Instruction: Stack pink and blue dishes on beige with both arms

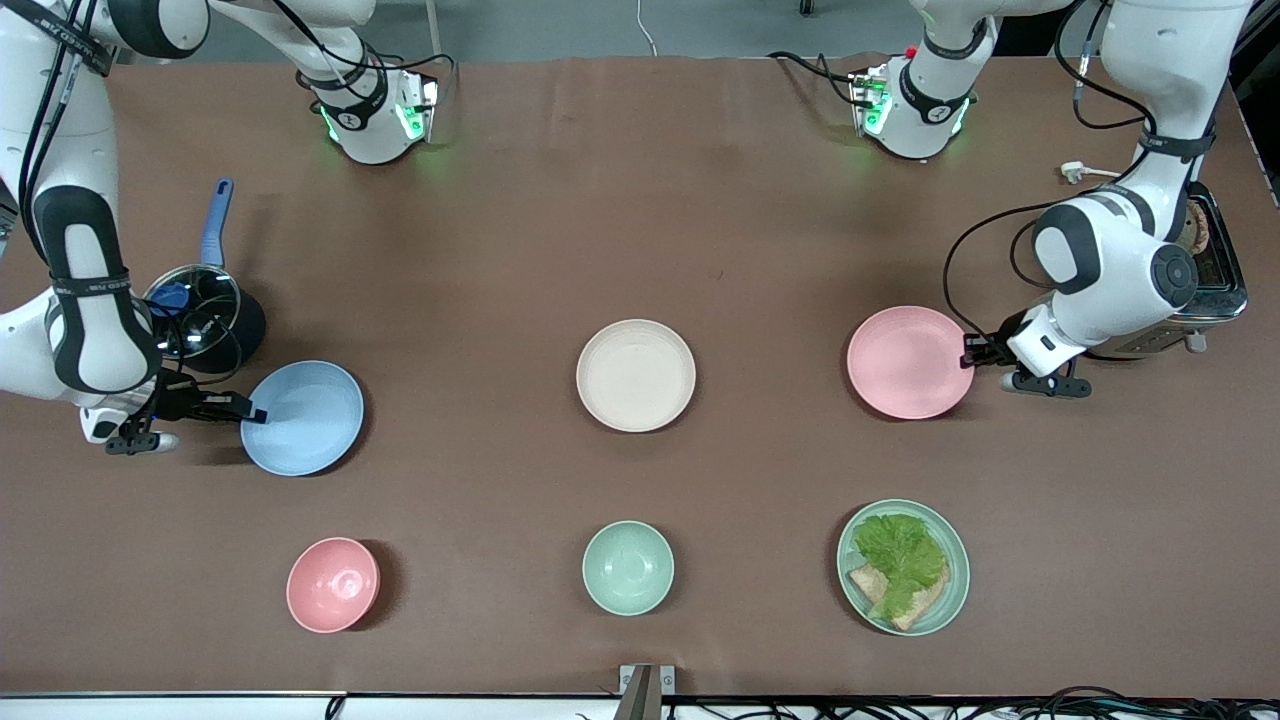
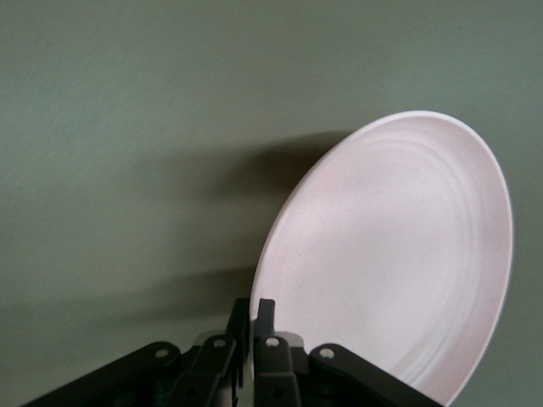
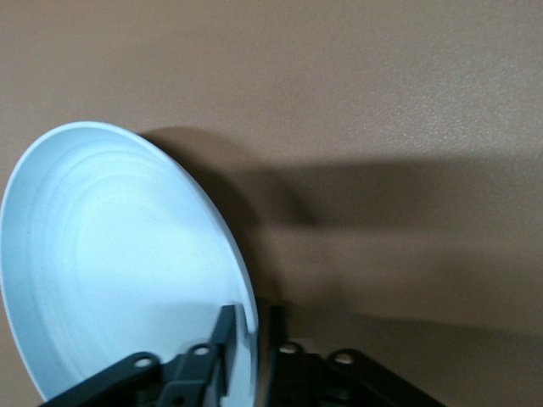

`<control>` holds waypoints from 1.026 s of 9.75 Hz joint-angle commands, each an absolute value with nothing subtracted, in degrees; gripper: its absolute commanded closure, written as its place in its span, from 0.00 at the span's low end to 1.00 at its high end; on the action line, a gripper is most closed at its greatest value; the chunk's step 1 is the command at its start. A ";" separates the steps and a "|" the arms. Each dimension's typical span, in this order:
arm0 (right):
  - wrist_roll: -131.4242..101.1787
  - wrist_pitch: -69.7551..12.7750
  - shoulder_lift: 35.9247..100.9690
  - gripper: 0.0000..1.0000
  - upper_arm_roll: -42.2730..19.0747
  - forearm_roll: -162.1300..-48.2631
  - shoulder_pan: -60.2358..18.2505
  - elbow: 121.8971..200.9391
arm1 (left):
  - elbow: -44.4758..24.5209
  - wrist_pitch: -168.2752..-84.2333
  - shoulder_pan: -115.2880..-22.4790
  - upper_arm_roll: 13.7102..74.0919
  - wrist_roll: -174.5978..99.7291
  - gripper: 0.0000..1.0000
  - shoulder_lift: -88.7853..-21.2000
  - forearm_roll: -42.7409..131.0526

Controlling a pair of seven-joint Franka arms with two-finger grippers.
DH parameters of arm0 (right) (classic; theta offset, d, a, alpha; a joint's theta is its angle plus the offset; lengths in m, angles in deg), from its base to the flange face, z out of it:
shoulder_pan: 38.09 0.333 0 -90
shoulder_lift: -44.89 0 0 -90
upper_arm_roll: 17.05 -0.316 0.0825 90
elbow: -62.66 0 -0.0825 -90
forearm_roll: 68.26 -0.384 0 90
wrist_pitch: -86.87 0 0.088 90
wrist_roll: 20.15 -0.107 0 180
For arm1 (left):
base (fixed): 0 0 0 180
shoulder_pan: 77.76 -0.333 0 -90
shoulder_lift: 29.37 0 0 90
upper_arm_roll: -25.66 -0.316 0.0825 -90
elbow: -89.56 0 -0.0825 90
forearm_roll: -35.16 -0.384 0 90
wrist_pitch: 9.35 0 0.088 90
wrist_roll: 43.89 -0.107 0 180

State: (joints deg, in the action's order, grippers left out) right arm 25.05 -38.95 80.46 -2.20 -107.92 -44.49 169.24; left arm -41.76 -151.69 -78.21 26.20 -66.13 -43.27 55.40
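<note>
- Nearest the front camera, a row of three sits on the worktop (image 1: 640,180): a small deep pink bowl (image 1: 333,585) toward the right arm's end, a small mint-green bowl (image 1: 628,567) in the middle, and a mint-green plate (image 1: 949,604) carrying lettuce and bread toward the left arm's end.
- The beige plate (image 1: 636,376) lies flat at the middle of the worktop, farther from the front camera than the mint-green bowl, touching nothing else.
- The blue plate (image 1: 302,417) lies toward the right arm's end, well apart from the beige plate. The right tool (image 1: 250,413) is at its rim – in the right wrist view one finger sits inside the blue plate (image 3: 119,263) and the other outside, and the right tool (image 3: 251,326) is still closing on the edge.
- The pink plate (image 1: 910,362) lies toward the left arm's end, also well apart from the beige one. The left tool (image 1: 968,351) is at its rim; in the left wrist view the fingers of the left tool (image 2: 252,315) are closed together on the edge of the pink plate (image 2: 399,254).
- A blue-handled pan with a glass lid (image 1: 195,305) stands just beside the blue plate, farther from the front camera – partly hidden by the right arm.
- A toaster (image 1: 1205,275) stands at the left arm's end, partly hidden by the left arm.
</note>
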 commanded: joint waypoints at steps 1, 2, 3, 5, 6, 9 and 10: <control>22.74 -34.54 77.95 0.99 -1.32 -108.35 -44.33 168.14 | -40.10 -150.33 -80.21 36.51 -59.39 1.00 -42.11 56.43; 22.65 -32.25 77.16 0.99 0.08 -107.30 -44.16 167.08 | -38.08 -150.42 -80.31 41.69 -52.74 1.00 -43.07 56.43; 20.21 -27.87 75.32 0.99 1.05 -104.24 -43.98 164.90 | -36.14 -150.51 -80.31 46.10 -47.72 1.00 -44.91 56.35; 6.55 -18.47 69.62 0.99 0.71 -92.49 -43.37 159.02 | -31.23 -152.34 -79.61 53.49 -38.83 1.00 -51.13 55.38; 2.21 -16.08 66.29 0.99 0.62 -89.30 -41.97 157.86 | -29.03 -154.62 -79.26 56.48 -35.05 1.00 -54.82 55.12; -12.00 -11.59 58.02 0.99 -3.83 -88.30 -39.59 158.80 | -25.33 -160.43 -76.63 60.55 -16.45 0.99 -63.27 39.89; -18.42 -10.96 55.64 0.99 -7.78 -88.21 -39.50 161.16 | -23.57 -160.70 -76.18 61.86 -9.24 0.99 -65.47 33.65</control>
State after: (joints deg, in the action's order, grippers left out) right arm -11.34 -10.62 59.52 -3.49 -89.69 -39.64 156.68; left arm -26.69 -160.04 -76.42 60.69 -15.73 -60.55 39.65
